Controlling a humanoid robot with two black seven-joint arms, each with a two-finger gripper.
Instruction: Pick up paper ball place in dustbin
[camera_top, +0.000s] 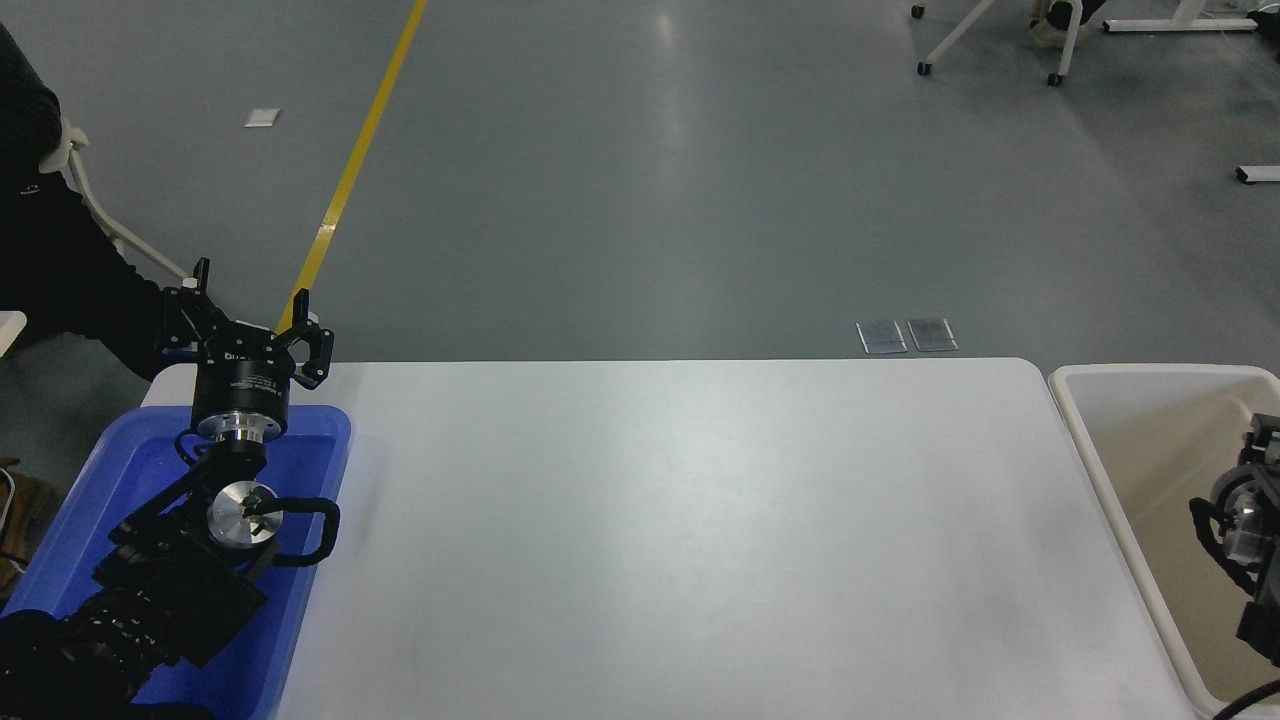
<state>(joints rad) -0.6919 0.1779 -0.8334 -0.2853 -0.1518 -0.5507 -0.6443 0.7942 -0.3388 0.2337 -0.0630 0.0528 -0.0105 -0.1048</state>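
The dustbin (1150, 371) is a cream-white bin with a beige inside, standing off the table's right end. My right arm (1240, 530) hangs over its inside at the picture's right edge, and the edge cuts off its gripper. The paper ball does not show; I see only the bin's bare beige floor beside the arm. My left gripper (250, 292) is parked at the table's far left corner above a blue tray, its fingers spread open with nothing between them.
The blue tray (320, 480) lies under the left arm at the table's left end. A person in black (50, 270) sits beyond the far left corner. A wheeled chair base (990, 40) is on the floor at the top right.
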